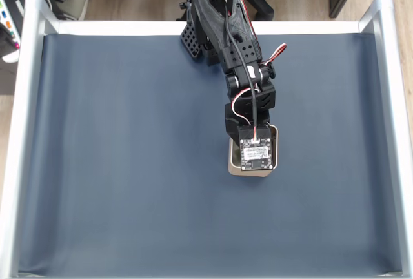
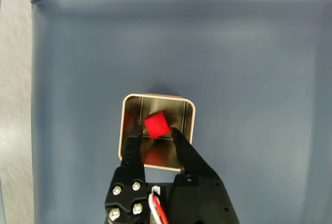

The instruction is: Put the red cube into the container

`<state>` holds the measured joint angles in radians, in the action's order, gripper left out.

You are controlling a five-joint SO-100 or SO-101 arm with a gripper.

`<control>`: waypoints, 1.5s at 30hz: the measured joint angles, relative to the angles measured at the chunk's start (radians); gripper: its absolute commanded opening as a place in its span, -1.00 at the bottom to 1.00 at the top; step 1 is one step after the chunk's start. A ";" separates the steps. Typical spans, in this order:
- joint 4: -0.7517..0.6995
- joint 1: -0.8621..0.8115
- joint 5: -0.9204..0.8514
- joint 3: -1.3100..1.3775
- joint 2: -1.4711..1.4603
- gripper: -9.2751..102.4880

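Observation:
In the wrist view the red cube [image 2: 157,124] sits tilted inside the outline of the container [image 2: 128,130], a square silvery tin with rounded corners. A red reflection shows on the tin's shiny inner wall. My gripper [image 2: 155,129] hangs just above the tin, open. Its two black fingertips [image 2: 136,129] stand on either side of the cube's near edge with small gaps to it. Whether the cube rests on the floor or is in the air, I cannot tell. In the fixed view the arm [image 1: 232,40] and its wrist board cover most of the container [image 1: 232,163].
A dark blue mat [image 1: 116,163] covers the table, framed by pale metal rails [image 1: 26,130] on the left, right and back. The arm's base stands at the back middle. Open mat lies on all sides of the tin.

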<state>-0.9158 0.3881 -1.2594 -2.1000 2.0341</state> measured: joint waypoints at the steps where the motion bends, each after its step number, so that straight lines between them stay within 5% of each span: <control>1: 0.000 0.000 0.000 0.000 0.008 -0.75; 21: -0.037 -0.132 -0.063 0.048 0.322 -0.83; 45: 0.000 -0.328 -0.222 -0.856 1.262 -0.83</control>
<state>-0.9158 0.0598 -1.4818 -2.9560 3.2965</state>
